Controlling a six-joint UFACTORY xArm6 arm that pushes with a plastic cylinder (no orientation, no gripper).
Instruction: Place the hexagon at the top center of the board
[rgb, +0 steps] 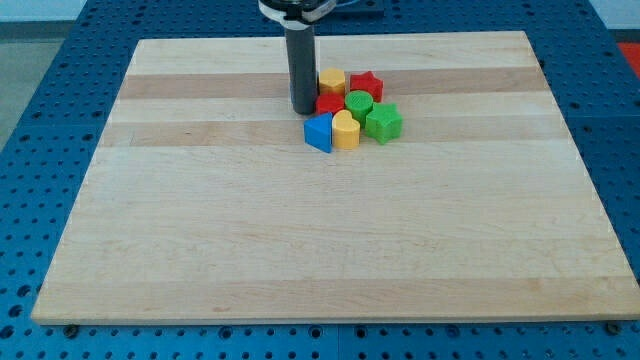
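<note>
A yellow hexagon block (332, 82) lies near the board's top centre, in a tight cluster. Touching it are a red star (366, 86) on its right and a red block (329, 104) just below it. A green cylinder (359, 104), a green star (383, 123), a yellow block (345, 130) and a blue block (319, 131) make up the cluster's lower part. My tip (302, 110) rests on the board just left of the red block and below-left of the yellow hexagon, above the blue block. The dark rod rises straight up from it.
The wooden board (200, 220) lies on a blue perforated table (60, 60). The arm's mount (297, 8) shows at the view's top edge above the rod.
</note>
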